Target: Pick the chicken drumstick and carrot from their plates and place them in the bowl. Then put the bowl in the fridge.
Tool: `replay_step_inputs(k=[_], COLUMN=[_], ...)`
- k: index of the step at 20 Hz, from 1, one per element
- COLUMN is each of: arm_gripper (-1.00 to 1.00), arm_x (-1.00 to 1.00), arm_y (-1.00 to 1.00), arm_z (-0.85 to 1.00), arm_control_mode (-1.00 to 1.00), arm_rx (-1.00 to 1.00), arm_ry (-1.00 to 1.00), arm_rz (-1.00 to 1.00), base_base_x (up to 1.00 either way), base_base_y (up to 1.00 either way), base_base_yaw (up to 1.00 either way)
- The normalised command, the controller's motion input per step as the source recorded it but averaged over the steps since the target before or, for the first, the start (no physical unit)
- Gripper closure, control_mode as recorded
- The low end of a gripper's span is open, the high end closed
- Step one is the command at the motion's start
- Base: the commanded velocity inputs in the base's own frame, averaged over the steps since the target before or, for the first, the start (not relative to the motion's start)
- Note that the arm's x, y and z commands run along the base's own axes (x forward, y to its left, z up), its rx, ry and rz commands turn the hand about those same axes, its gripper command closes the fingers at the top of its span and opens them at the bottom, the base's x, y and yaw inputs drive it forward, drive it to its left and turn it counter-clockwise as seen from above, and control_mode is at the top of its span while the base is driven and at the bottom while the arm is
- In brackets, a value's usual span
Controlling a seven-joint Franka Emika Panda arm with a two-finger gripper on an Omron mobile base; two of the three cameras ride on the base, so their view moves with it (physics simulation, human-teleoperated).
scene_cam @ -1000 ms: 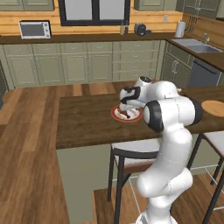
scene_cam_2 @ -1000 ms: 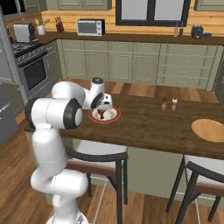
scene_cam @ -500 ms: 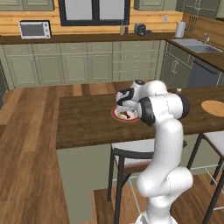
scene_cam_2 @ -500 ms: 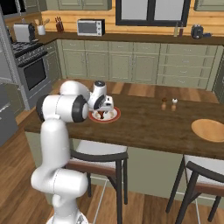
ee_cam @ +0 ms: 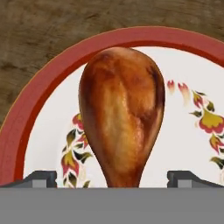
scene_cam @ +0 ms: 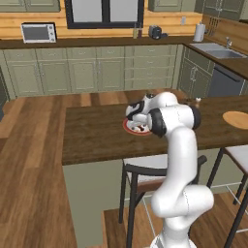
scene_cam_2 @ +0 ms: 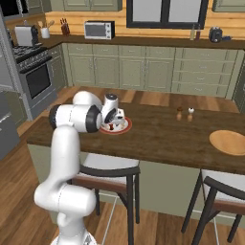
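The chicken drumstick [ee_cam: 120, 113] lies glossy and reddish-brown on the white plate with a red rim [ee_cam: 39, 100], its thin end toward the hand. My gripper [ee_cam: 113, 179] is open, with one dark fingertip [ee_cam: 41, 178] on each side of that thin end and clear of it. In the base views the gripper [scene_cam: 137, 118] [scene_cam_2: 116, 117] hangs low over the same plate [scene_cam: 130, 128] [scene_cam_2: 125, 127] on the dark wooden island. A tan wooden round dish [scene_cam_2: 228, 142] [scene_cam: 236, 119] lies at the island's right end, and I cannot tell whether it is the plate or the bowl. The carrot is out of view.
Two small shakers [scene_cam_2: 184, 114] stand on the island behind the plate. Stools [scene_cam: 145, 169] [scene_cam_2: 107, 167] sit under its near edge. A stove [scene_cam_2: 36, 76] and a slice of tall grey appliance [scene_cam_2: 4, 57] are at the far left; cabinets and a microwave line the back wall.
The arm's elbow has swung round and the hand has come down closer over the red-rimmed plate. The jaws stay open and the drumstick has not moved.
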Motion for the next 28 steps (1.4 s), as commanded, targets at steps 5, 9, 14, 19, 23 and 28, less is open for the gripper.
replay_step_inputs(k=[5,9,14,19,23,28], arm_gripper=[-1.0,1.0,1.0,1.0,1.0,1.0], arm_x=[0.42,0.2,-0.2,-1.0,-1.0,-1.0], arm_y=[0.0,0.0,0.02,0.0,-0.06,0.0], arm_z=[-0.29,-0.49,-0.34,0.2,0.62,0.4], arm_control_mode=[-1.0,-1.0,-1.0,-1.0,-1.0,-1.0], arm_rx=[0.0,-0.01,0.0,0.0,0.0,0.0], arm_ry=[0.0,0.0,0.0,-0.03,-0.03,-0.15], arm_rz=[0.06,0.01,0.0,0.0,0.0,-0.04], base_base_x=[0.0,0.0,0.0,0.0,0.0,0.0], base_base_y=[0.0,0.0,0.0,0.0,0.0,0.0], base_base_yaw=[0.0,0.0,0.0,0.0,0.0,0.0])
